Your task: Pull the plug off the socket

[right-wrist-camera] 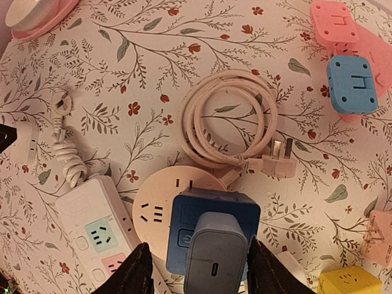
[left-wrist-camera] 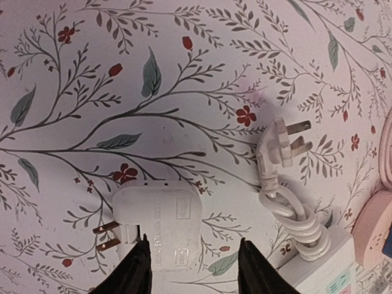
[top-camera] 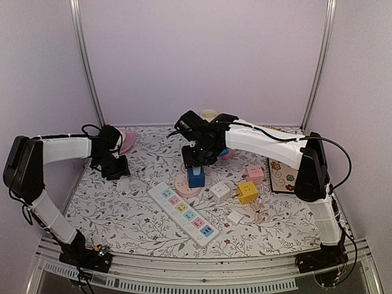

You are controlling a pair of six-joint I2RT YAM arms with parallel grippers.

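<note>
Your right fingers [right-wrist-camera: 135, 275] are spread wide, one on each side of the grey-blue plug [right-wrist-camera: 215, 254]. From the wrist view they don't look clamped on it. The plug is seated in the top of the blue cube socket [right-wrist-camera: 184, 223]. That cube sits on the round pink socket [right-wrist-camera: 153, 205], mid-desk, just beside the far end of the white power strip [top-camera: 184, 213].

The desk [top-camera: 122, 214] has a floral cover. Past the round socket lies a coiled pink cable [right-wrist-camera: 226, 116], with its own plug flat beside the coil. Further out, a pink cube [right-wrist-camera: 334, 21] and a light blue cube [right-wrist-camera: 350, 86] lie next to each other. A yellow cube [top-camera: 247, 192] sits to the right of the strip.

Your left fingers [left-wrist-camera: 135, 272] are also wide apart and hold nothing. They hang over a white adapter [left-wrist-camera: 156, 214] lying flat on the left side of the desk, its prongs pointing left in the wrist view. Near it is the strip's bundled cord [left-wrist-camera: 288, 214], its plug end loose on the desk.
</note>
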